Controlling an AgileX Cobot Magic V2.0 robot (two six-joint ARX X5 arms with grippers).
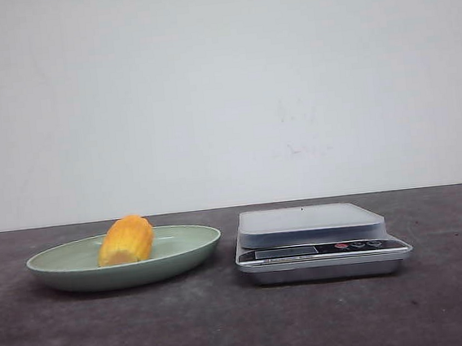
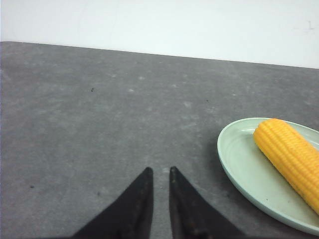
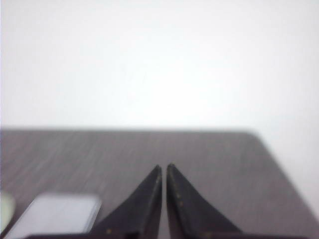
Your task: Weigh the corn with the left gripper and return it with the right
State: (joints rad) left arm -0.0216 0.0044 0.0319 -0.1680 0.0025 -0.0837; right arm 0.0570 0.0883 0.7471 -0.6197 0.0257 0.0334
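Observation:
The corn [image 1: 126,240], a stubby yellow-orange cob piece, lies on the pale green plate [image 1: 197,246] at the left of the table. The silver kitchen scale [image 1: 319,242] stands to the right of the plate, its platform bare. In the left wrist view my left gripper [image 2: 159,170] is shut and empty above bare tabletop, with the corn [image 2: 291,154] on the plate [image 2: 239,159] off to its side. My right gripper [image 3: 164,167] is shut and empty, with the scale [image 3: 55,214] off to its side. Neither gripper shows in the front view.
The dark grey table [image 1: 230,328] runs back to a plain white wall. In the right wrist view the table's far corner [image 3: 251,134] shows, and a sliver of the plate [image 3: 4,206] appears beside the scale.

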